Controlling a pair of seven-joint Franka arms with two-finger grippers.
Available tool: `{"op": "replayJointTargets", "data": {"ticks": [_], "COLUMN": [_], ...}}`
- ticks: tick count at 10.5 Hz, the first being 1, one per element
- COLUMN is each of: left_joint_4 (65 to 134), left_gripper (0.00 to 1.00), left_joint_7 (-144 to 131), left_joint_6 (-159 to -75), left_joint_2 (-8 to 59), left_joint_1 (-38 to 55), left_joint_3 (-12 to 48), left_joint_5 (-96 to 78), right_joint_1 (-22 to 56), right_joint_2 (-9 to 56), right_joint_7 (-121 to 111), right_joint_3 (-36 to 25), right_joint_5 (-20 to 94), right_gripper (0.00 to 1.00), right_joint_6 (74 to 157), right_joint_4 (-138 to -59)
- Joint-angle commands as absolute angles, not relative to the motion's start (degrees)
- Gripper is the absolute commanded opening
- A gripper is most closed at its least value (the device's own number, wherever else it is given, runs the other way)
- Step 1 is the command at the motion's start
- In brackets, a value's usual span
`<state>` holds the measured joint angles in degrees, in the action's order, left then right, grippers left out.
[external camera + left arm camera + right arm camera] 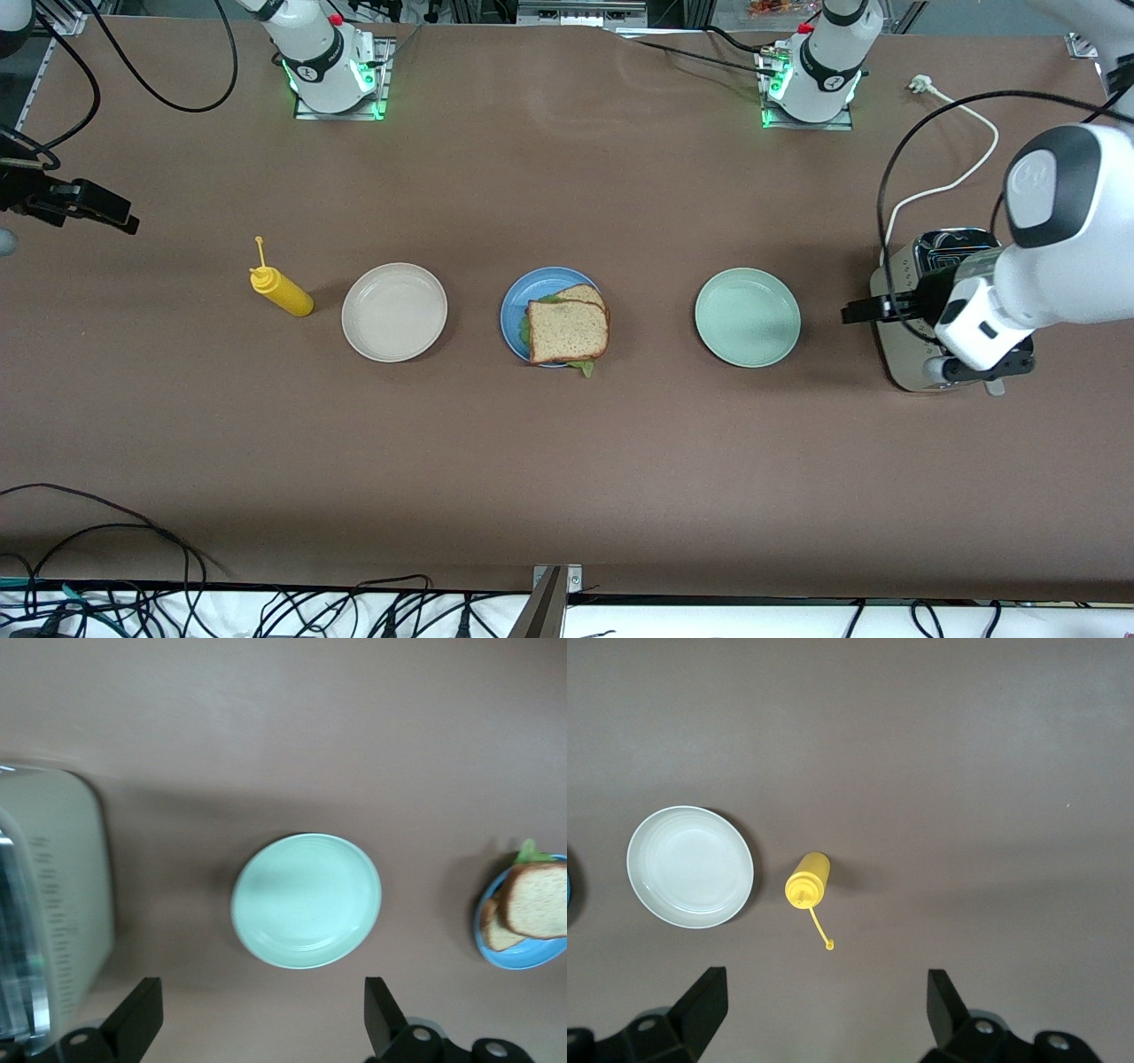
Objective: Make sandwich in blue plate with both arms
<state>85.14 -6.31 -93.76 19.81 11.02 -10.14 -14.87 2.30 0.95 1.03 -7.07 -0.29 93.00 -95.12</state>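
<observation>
Sandwich sits assembled on blue plate (lettuce edge showing). Left gripper over the toaster, right gripper at the table's end: both spread wide, empty.

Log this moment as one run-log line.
sandwich: assembled on blue plate | left gripper: open, over toaster | right gripper: open, at right arm's table end | both empty
</observation>
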Motion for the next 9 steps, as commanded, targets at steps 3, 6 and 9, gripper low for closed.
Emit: {"op": "replayJointTargets", "data": {"ticks": [3,6,9], "left_joint_4": [86.39,86.92,86.13], "left_gripper": [1.00,1.00,1.00], "left_joint_7": [1.93,1.93,1.76], "left_joint_6": [-90.88,-90.09,-90.18], "left_joint_2": [8.64,4.14,2.64], "left_joint_1": [6.07,5.28,3.43], "left_joint_3": [-5.54,-4.84,-1.51], "left_joint_5": [-0.02,0.44,3.50], "right_joint_1": [2.28,2.28,2.20], "right_joint_2": [1.41,1.41,1.41], "right_joint_7": [1.32,1.32,1.32], "right_joint_3": [-6.86,-6.86,-6.86], "right_joint_5": [-0.35,-0.35,-0.35], "right_gripper": [1.00,1.00,1.00], "right_joint_6": [92.37,92.37,92.37], "right_joint_4": [-93.78,-93.78,-93.78]}}
